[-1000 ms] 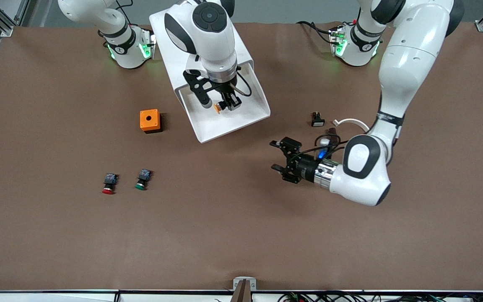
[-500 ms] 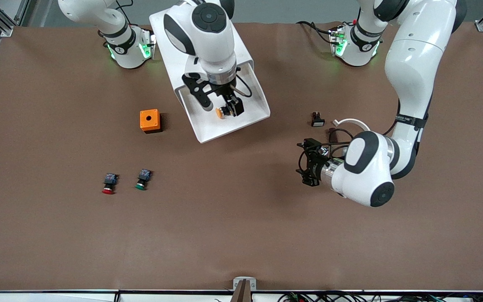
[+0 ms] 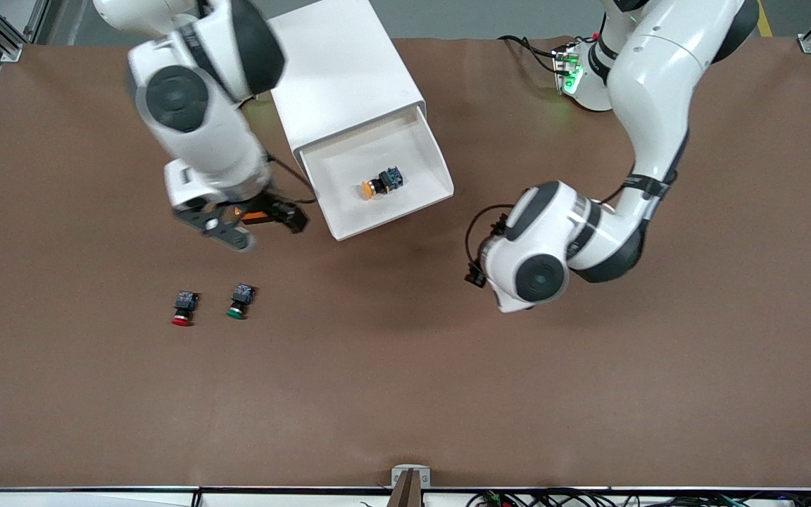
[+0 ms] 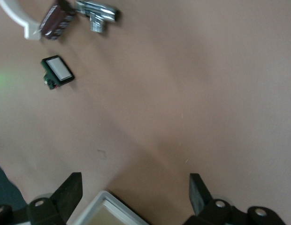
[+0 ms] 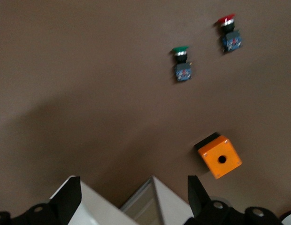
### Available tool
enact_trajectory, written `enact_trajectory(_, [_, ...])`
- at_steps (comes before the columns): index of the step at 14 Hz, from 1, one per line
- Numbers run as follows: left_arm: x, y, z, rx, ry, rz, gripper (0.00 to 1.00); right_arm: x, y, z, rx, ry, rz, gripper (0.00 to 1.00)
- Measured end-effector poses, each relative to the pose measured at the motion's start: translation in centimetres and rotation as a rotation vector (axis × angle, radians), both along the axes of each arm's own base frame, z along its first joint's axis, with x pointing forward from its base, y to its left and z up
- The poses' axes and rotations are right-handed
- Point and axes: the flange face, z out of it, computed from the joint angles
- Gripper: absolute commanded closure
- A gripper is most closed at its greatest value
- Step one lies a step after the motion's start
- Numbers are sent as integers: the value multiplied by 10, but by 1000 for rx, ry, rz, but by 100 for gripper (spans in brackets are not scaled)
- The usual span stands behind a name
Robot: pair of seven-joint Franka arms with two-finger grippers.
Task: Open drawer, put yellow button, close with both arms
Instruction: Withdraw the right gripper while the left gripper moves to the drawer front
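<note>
the yellow button [image 3: 380,183] is lying in the pulled-out drawer [image 3: 419,144], nothing touching it. my right gripper [image 3: 247,224] is hanging open and empty over the orange box [image 5: 219,156], while my left gripper [image 4: 135,192] is hovering open over bare table beside the drawer.

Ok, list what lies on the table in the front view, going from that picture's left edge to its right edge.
Red-capped push-button switch → green-capped push-button switch → yellow-capped push-button switch lying in the open white drawer → left gripper over bare brown tabletop. The orange box is mostly hidden under the right gripper, so it is left out.
</note>
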Motion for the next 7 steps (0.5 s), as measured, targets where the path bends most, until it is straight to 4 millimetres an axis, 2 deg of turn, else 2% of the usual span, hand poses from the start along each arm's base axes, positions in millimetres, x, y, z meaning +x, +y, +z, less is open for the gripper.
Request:
enact_trajectory(2, [-26,-42,1,-26,-49,-163,0,17,-63,9,10,15,129,0])
enact_trajectory(4, [-46,-72,5,-64,-94,-299,0,28,-127,15,11,29,243,0])
enact_trajectory(7, [-74,-111,20,-118,-191,-442,0,28,-218,31,39,57,340,0])
